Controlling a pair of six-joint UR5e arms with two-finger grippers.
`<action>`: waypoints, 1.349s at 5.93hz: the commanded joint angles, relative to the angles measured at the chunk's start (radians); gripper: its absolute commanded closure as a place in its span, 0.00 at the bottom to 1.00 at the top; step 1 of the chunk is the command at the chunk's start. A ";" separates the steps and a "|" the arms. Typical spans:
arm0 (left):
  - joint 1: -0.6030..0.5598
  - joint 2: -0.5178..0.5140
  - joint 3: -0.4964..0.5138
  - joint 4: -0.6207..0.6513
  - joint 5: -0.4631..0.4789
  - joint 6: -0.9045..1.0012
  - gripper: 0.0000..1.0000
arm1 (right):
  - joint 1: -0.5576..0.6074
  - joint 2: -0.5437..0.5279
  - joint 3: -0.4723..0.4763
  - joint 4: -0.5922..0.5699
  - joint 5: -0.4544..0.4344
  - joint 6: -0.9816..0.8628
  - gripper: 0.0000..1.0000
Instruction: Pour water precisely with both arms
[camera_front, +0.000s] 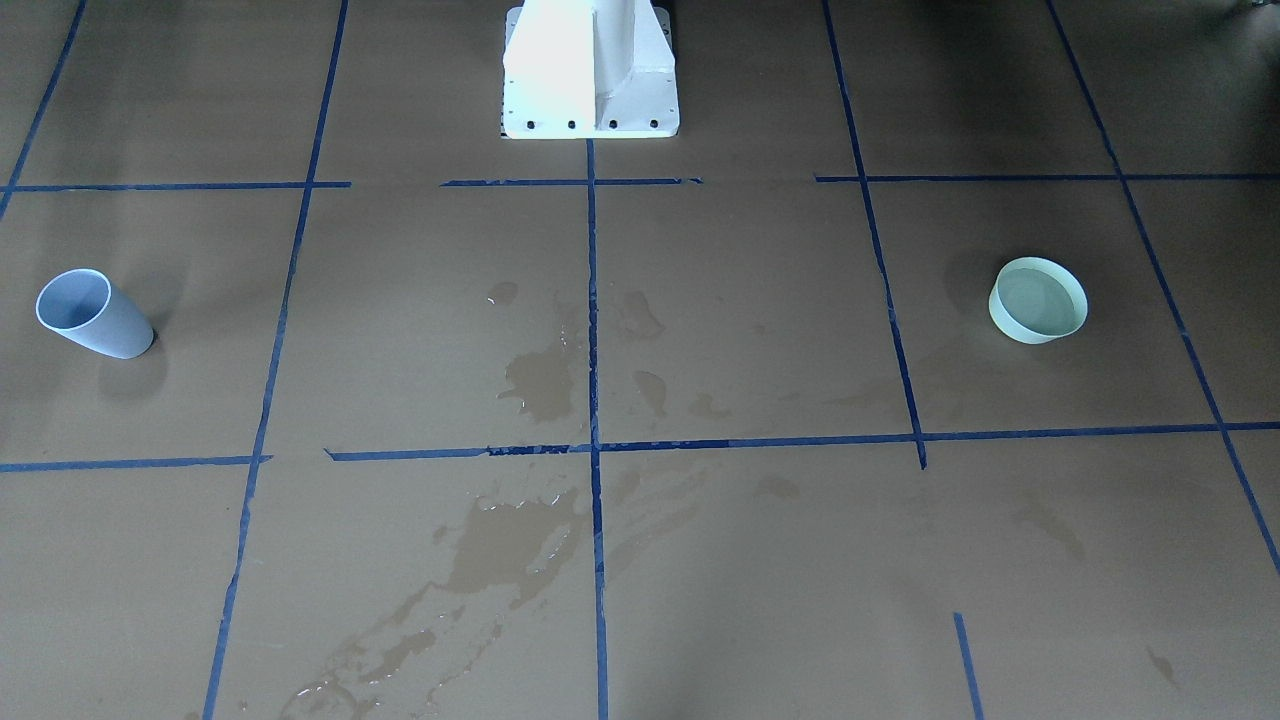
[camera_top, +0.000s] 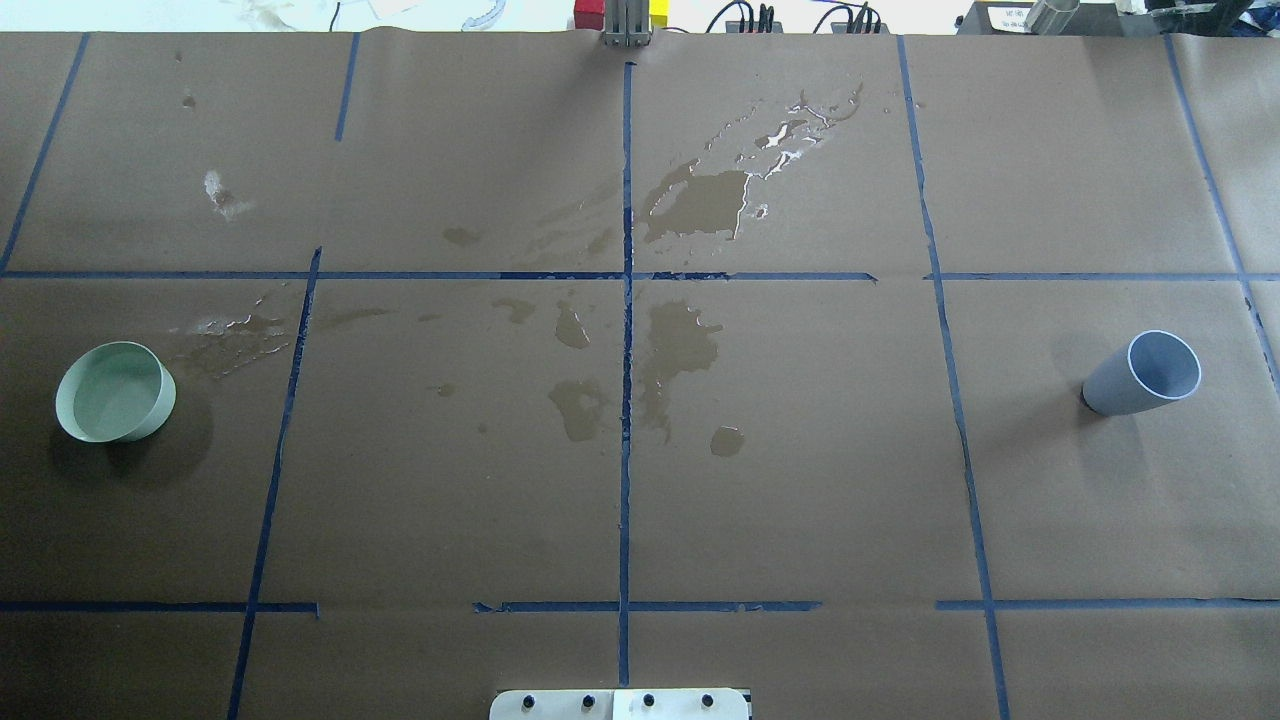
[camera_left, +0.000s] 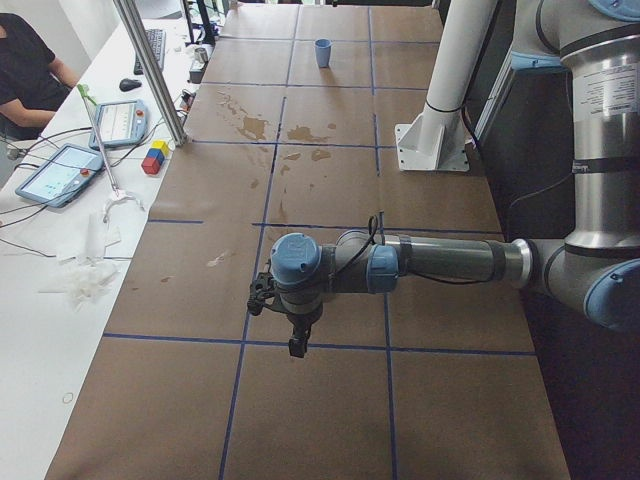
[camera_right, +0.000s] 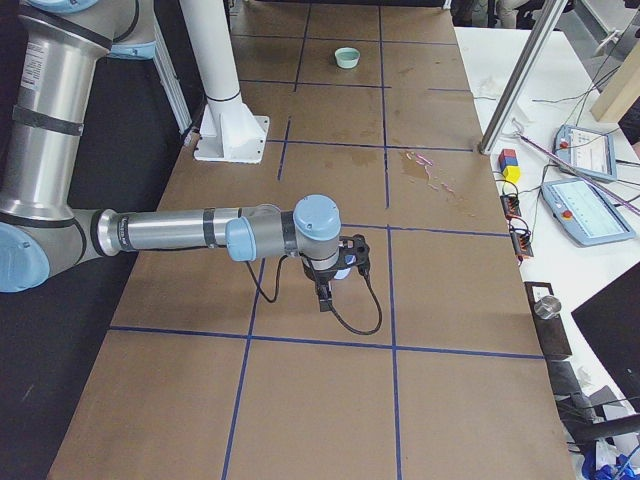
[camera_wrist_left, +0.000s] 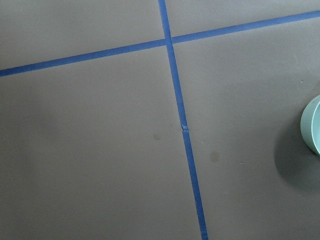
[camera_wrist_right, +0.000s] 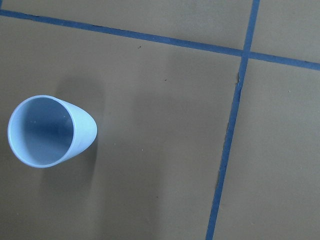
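Note:
A pale blue cup (camera_top: 1143, 373) stands on the brown paper at the robot's right; it also shows in the front view (camera_front: 95, 314) and below the right wrist camera (camera_wrist_right: 50, 131). A shallow mint-green bowl (camera_top: 115, 392) stands at the robot's left, also in the front view (camera_front: 1038, 300); its rim shows at the edge of the left wrist view (camera_wrist_left: 313, 125). I cannot tell whether either holds water. My left gripper (camera_left: 297, 346) hangs over the table's left end and hides the bowl there. My right gripper (camera_right: 324, 296) hangs just beside the cup (camera_right: 344, 272). Both grippers are open.
Dark wet stains and glinting puddles (camera_top: 700, 205) spread over the middle of the paper along the blue tape lines. The white pedestal (camera_front: 590, 70) stands at the robot's edge. A metal post (camera_left: 150, 70), tablets and coloured blocks (camera_left: 154, 158) sit on the operators' side.

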 joint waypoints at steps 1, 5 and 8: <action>0.002 0.000 0.007 0.000 0.007 -0.003 0.00 | 0.000 0.000 0.002 0.000 0.001 0.000 0.00; 0.011 0.002 0.000 0.000 0.008 0.000 0.00 | 0.001 0.000 0.002 0.000 0.001 0.002 0.00; 0.014 0.009 -0.003 -0.002 0.005 0.000 0.00 | 0.000 0.000 0.002 0.000 0.001 -0.002 0.00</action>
